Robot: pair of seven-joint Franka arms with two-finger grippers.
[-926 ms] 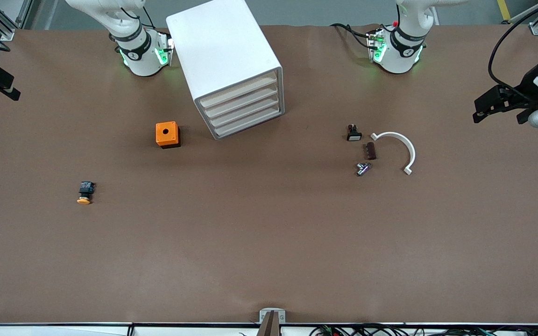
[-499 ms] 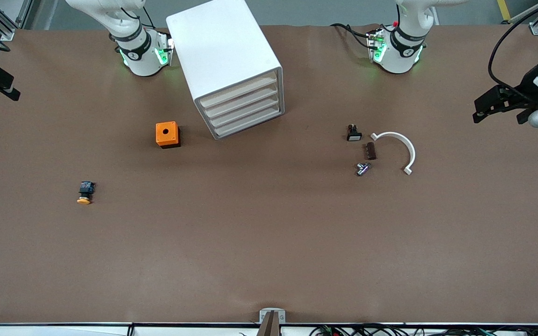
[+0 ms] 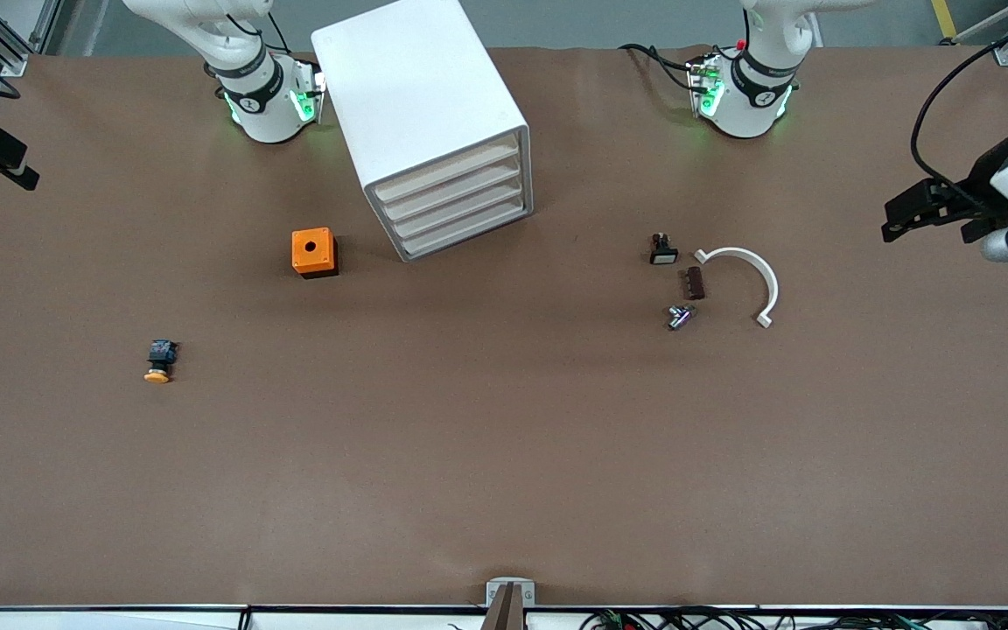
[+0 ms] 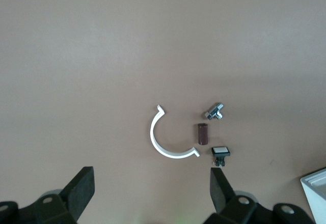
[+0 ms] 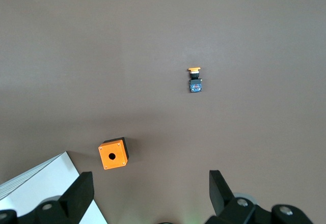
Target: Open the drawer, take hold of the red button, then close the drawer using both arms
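The white cabinet (image 3: pixel 425 122) stands at the table's edge between the two arm bases, its long axis skewed, its four stacked beige drawer fronts (image 3: pixel 456 203) all shut and facing the front camera, angled toward the left arm's end. No red-capped button shows. The brown table (image 3: pixel 504 455) also carries an orange cube (image 3: pixel 313 252), an orange-yellow-capped button (image 3: pixel 159 360) and a white half-ring (image 3: pixel 745 282). The left gripper (image 3: pixel 911 210) hangs open over its table end, slightly shifted since earlier; the right gripper (image 5: pixel 150 193), fingers spread, waits.
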